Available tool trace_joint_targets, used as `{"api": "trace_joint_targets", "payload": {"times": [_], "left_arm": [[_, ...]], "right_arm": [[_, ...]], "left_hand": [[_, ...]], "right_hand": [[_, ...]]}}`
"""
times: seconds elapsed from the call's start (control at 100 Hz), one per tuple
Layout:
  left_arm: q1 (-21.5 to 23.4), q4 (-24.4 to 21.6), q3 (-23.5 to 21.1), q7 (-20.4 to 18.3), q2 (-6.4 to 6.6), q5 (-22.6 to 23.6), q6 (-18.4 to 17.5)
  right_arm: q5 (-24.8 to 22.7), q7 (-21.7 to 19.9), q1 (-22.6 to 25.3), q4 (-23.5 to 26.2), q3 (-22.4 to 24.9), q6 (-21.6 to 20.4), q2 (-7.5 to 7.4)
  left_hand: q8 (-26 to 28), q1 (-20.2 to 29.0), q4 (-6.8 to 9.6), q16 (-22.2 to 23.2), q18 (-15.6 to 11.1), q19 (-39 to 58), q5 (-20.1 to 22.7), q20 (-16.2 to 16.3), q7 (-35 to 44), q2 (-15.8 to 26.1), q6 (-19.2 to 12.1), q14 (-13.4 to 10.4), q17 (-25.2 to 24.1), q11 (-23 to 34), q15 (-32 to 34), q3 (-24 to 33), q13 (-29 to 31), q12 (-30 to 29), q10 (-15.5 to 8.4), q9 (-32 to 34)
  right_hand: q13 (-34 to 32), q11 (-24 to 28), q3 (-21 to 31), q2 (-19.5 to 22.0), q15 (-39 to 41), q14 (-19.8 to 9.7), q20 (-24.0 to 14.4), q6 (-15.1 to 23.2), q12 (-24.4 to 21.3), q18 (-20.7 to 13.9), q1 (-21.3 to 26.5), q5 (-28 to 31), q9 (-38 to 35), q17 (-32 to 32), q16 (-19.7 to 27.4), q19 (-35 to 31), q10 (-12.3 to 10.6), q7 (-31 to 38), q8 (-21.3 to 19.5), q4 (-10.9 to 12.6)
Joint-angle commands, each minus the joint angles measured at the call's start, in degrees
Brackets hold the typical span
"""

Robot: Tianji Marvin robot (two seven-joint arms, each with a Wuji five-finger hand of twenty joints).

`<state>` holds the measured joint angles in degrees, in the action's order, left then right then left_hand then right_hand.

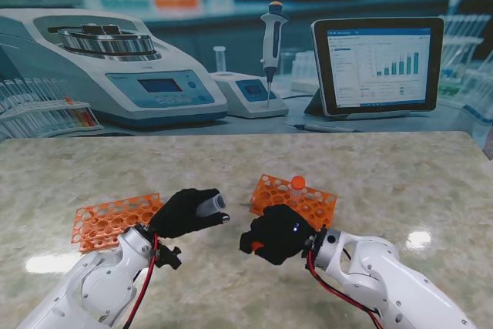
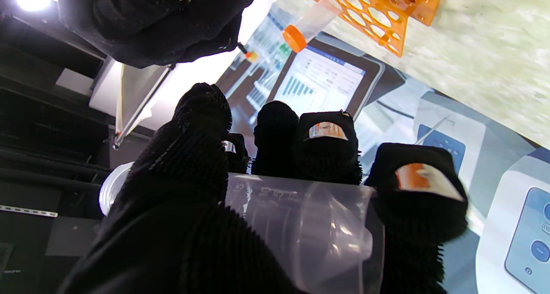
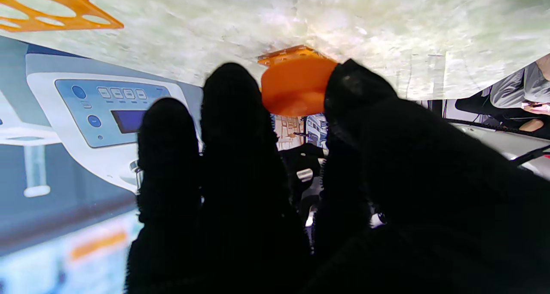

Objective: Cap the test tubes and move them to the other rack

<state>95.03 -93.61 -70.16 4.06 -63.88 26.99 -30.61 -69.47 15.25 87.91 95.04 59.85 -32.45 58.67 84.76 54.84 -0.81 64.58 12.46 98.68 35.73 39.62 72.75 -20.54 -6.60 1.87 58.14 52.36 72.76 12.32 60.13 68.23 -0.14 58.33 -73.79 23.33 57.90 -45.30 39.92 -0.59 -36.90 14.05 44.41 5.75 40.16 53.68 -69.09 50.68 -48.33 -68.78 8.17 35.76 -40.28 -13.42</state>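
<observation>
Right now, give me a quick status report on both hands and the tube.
Left hand shut on uncapped tube. Right hand shut on orange cap, not yet on tube. One capped tube standing in right rack. Nothing between the hands.

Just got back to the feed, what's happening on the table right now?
The left robot hand holds a clear test tube off the table, open end toward the right robot hand, which grips an orange cap. The two are close but the cap is not on yet. One capped tube stands in the right rack; the left rack looks empty from the stand view.
</observation>
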Motion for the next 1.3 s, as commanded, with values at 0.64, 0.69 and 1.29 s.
{"api": "trace_joint_targets", "payload": {"times": [0.64, 0.69, 1.29], "left_arm": [[0.1, -0.3, 0.3, -0.2, 0.05, 0.1, -0.2], [0.1, -0.3, 0.3, -0.2, 0.05, 0.1, -0.2], [0.0, -0.4, 0.9, -0.4, 0.09, 0.0, -0.4]], "right_arm": [[2.1, 3.8, 4.5, 4.1, 5.0, -0.6, 1.29], [2.3, 4.1, 4.7, 4.3, 5.3, -0.6, 1.39], [3.6, 8.0, 7.4, 7.4, 8.2, -0.7, 2.38]], "left_hand": [[3.6, 1.9, -0.38, -0.5, -2.5, 8.0, 0.5, -1.4, 4.8, 2.4, -3.4, -1.0, 2.2, 0.1, 0.2, -0.7, 0.1, -0.4, -2.5, -0.6], [3.6, 1.9, -0.38, -0.5, -2.5, 8.0, 0.5, -1.4, 4.7, 2.4, -3.4, -1.0, 2.2, 0.1, 0.2, -0.7, 0.1, -0.4, -2.5, -0.6], [3.6, 1.8, -0.39, -0.5, -2.3, 7.5, 0.5, -1.5, 4.7, 2.4, -3.4, -1.0, 1.9, 0.0, 0.0, -0.7, 0.1, -0.4, -2.6, -0.7]], "right_hand": [[-0.7, 5.4, 11.9, 3.7, 3.9, -3.8, -1.1, -1.1, 1.1, 0.3, 10.1, 3.7, -6.1, 0.8, -0.5, -1.9, -11.8, 2.3, -1.9, 6.1], [-0.7, 5.3, 11.9, 3.6, 3.9, -3.8, -1.2, -1.1, 1.1, 0.3, 10.2, 3.7, -6.1, 0.8, -0.5, -1.9, -11.7, 2.3, -1.9, 6.1], [-0.7, 5.4, 11.9, 3.7, 4.0, -3.8, -1.3, -1.0, 1.2, 0.2, 10.1, 3.7, -6.2, 0.8, -0.6, -2.0, -11.7, 2.3, -1.9, 6.2]]}}
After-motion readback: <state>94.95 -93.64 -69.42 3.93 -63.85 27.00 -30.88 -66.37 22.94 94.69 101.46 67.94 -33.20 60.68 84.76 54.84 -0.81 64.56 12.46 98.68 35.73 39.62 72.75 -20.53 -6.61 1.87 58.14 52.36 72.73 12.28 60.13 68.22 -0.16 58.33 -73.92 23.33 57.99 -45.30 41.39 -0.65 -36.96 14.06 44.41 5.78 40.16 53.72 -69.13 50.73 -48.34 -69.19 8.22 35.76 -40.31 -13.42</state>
